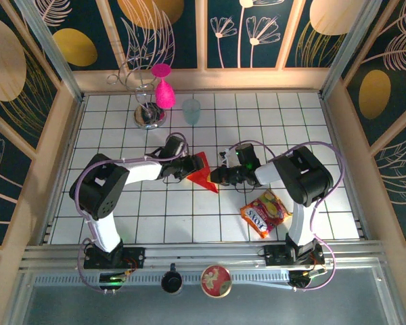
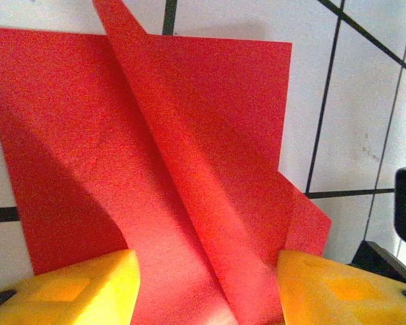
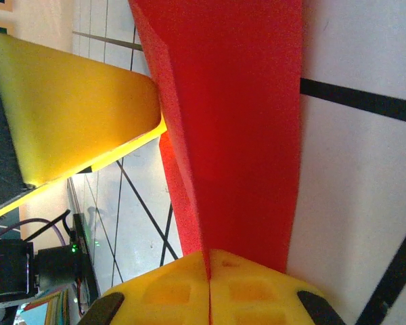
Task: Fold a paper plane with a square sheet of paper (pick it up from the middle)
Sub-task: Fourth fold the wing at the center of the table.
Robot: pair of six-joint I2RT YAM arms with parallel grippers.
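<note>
The bright red square sheet of paper (image 1: 204, 172) lies folded into a pointed wedge at the table's middle, its tip toward the near edge. In the left wrist view a raised crease of the paper (image 2: 189, 169) runs between the yellow fingers of my left gripper (image 2: 206, 265). Those fingers stand apart on either side of the crease, open. My left gripper (image 1: 188, 167) sits at the paper's left edge. At the paper's right edge my right gripper (image 1: 220, 177) has its pads pressed together on the fold of the paper (image 3: 237, 122), as the right wrist view (image 3: 208, 263) shows.
A red-and-yellow snack packet (image 1: 264, 212) lies near the right arm's base. A pink goblet (image 1: 164, 91), a metal stand (image 1: 149, 116) and a pale blue cup (image 1: 191, 110) are at the back. A round tin (image 1: 216, 279) sits on the near rail.
</note>
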